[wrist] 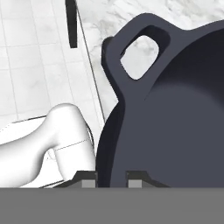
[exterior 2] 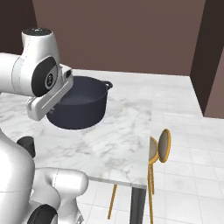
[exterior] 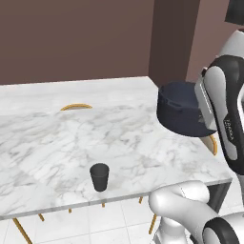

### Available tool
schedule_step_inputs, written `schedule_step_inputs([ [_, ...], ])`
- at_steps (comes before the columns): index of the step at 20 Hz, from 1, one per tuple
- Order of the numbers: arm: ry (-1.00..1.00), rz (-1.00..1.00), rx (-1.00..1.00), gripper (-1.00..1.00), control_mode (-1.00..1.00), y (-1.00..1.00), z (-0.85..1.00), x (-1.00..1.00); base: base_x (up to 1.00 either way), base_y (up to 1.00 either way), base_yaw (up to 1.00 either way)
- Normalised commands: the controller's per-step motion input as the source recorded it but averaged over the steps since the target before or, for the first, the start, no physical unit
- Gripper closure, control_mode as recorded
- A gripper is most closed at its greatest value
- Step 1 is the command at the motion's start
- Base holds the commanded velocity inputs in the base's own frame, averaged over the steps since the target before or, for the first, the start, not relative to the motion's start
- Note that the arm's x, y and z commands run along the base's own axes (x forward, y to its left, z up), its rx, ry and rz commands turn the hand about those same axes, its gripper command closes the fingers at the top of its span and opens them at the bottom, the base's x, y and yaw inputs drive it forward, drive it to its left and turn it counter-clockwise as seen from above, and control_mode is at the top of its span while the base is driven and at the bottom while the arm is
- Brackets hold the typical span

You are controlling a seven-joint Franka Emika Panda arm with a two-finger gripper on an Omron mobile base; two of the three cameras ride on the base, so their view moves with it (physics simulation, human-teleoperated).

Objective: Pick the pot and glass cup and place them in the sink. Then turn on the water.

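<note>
Dark navy-blue, wide and round, the lidless metal pot (exterior 2: 81,109) hangs tilted in the air above the white marble tabletop (exterior: 57,138), lifted clear of the surface near the table's right edge. In the hand view the two-finger gripper (wrist: 111,178) has its jaws drawn together on the pot's rim, one fingertip (wrist: 89,179) outside the wall and the other inside, with one small loop side handle (wrist: 138,48) standing above the grip. In the right base view the opposite loop handle (exterior 2: 107,84) points away from the white robot arm (exterior 2: 39,74), whose hand hides the near side of the pot. The small, nearly black glass tumbler (exterior: 99,177) stands upright on the marble close to the table's front edge, well apart from the pot. A round-backed wooden stool with thin yellow legs (exterior 2: 158,151) stands just beside the table's right side, on a white tiled floor (exterior 2: 188,175); a second curved yellow chair back (exterior: 76,106) shows at the far side of the table. A brown wall (exterior: 71,38) closes the background
</note>
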Motion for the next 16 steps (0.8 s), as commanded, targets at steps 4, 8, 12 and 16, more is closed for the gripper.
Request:
schedule_step_inputs([
  [4, 0.0, 0.1, 0.0, 1.0, -1.0, 0.02, 0.34, -0.01, 0.0, 0.0, 0.0],
  [8, 0.0, 0.03, 0.0, 1.0, -1.0, 0.01, 0.13, 0.0, 0.0, 0.0, 0.0],
  [12, 0.0, 0.01, 0.0, 1.0, -1.0, 0.01, 0.01, 0.0, 0.0, 0.0, 0.0],
  [16, 0.0, 0.0, -0.01, 1.0, -1.0, 0.05, 0.0, 0.0, 0.0, 0.0, 0.0],
])
